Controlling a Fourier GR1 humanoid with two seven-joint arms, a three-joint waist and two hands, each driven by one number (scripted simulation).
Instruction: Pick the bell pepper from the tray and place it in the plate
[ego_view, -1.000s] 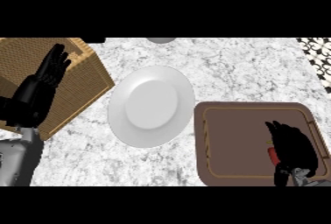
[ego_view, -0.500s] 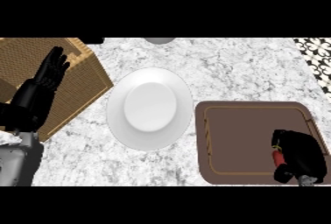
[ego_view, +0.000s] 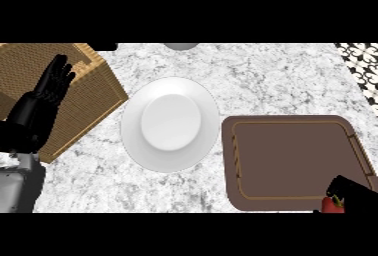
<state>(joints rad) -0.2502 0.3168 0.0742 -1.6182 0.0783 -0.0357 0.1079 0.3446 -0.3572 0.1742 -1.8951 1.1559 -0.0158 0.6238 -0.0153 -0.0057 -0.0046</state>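
At the frame's lower right, by a corner of the tray (ego_view: 295, 155), the right hand (ego_view: 356, 194) clasps the bell pepper (ego_view: 330, 205), hiding its long axis.

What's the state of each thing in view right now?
plate: empty, flat on counter
tray: bare
bell pepper: in right hand, at tray's near corner, mostly hidden
right hand: curled round bell pepper
left hand: open, held over woven basket

Right hand (ego_view: 356, 193) curled over bell pepper (ego_view: 330, 205), near-right corner of tray (ego_view: 288, 160).
Only a red sliver of pepper shows beneath the hand. White plate (ego_view: 170, 122) just left of tray on marble counter (ego_view: 273, 80). Left hand (ego_view: 46, 97) open, fingers up, over woven basket (ego_view: 88, 100).
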